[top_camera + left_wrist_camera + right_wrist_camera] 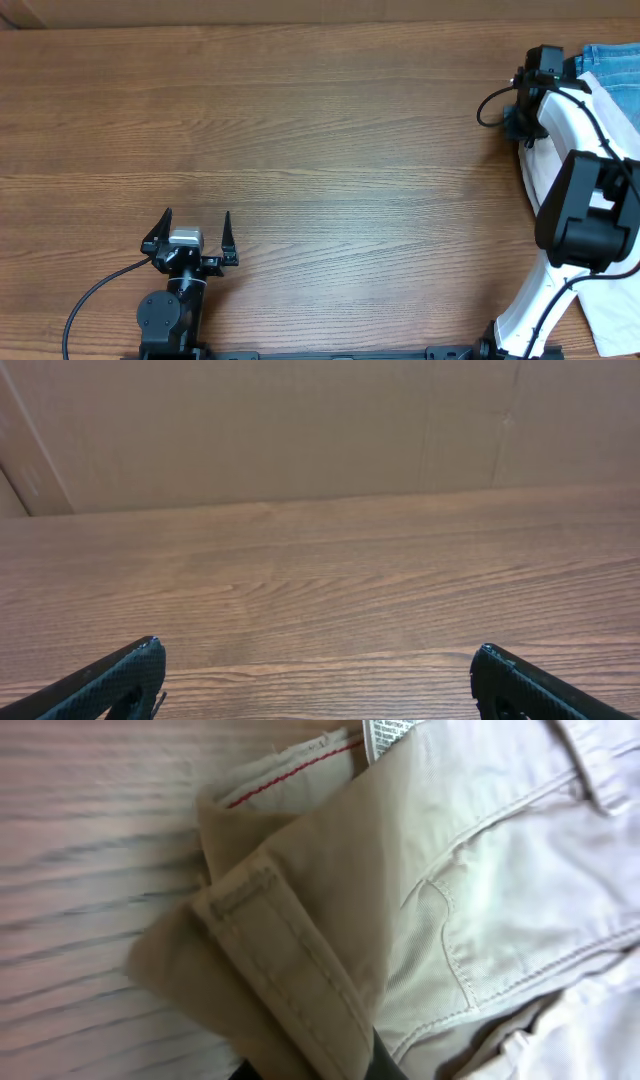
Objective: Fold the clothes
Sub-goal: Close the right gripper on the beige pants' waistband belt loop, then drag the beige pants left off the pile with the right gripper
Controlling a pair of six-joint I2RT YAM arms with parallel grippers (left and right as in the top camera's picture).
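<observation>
The beige khaki shorts (430, 870) fill the right wrist view, with a folded waistband, stitched pocket seams and a white label at the top edge. My right gripper (310, 1070) is shut on a fold of the waistband, with only dark finger tips showing under the cloth. In the overhead view the right gripper (523, 122) is at the table's far right, and the pale shorts (622, 100) lie behind the arm, mostly hidden. My left gripper (190, 232) is open and empty near the front left, over bare wood in the left wrist view (320, 680).
Blue denim jeans (610, 55) lie at the back right corner. More pale cloth (612, 310) hangs at the front right edge. A cardboard wall (300, 430) stands behind the wooden table (300, 130).
</observation>
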